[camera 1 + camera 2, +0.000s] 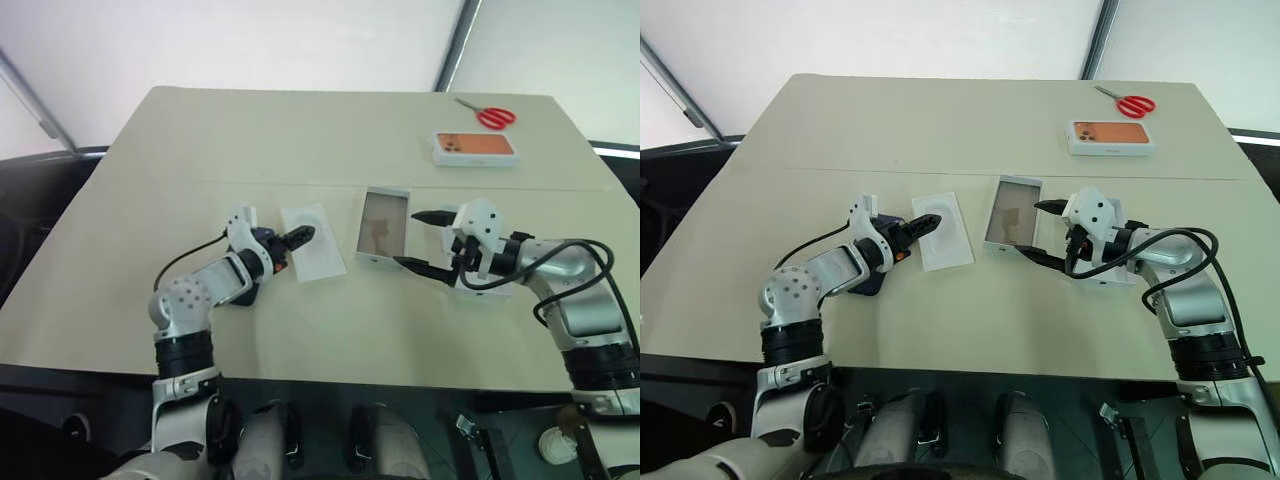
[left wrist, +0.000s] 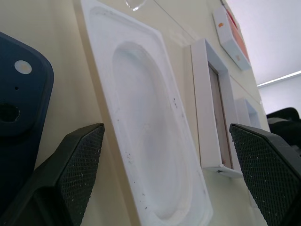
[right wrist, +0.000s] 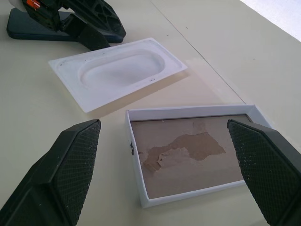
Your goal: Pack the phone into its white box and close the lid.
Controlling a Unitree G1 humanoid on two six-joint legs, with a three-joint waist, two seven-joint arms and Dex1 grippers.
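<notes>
My two arms reach forward over a pale table, elbows low, wrists angled inward toward each other. My left gripper has its black fingers spread apart, empty, tips hovering at the near edge of a thin white insert with a rounded recess. Just beside that wrist, partly hidden under it, lies the phone, dark navy blue, glossy back up, lenses showing at one corner. My right gripper also stands wide open and empty, its fingers flanking the right side of the white box. This shallow tray lies flat between my grippers, white walls around a tan floor with a torn, scuffed patch. Under my right wrist sits a white shell, the lid, mostly covered. Farther off, at the table's right, rests a white box printed with an orange phone picture, and beyond it red-handled scissors.
</notes>
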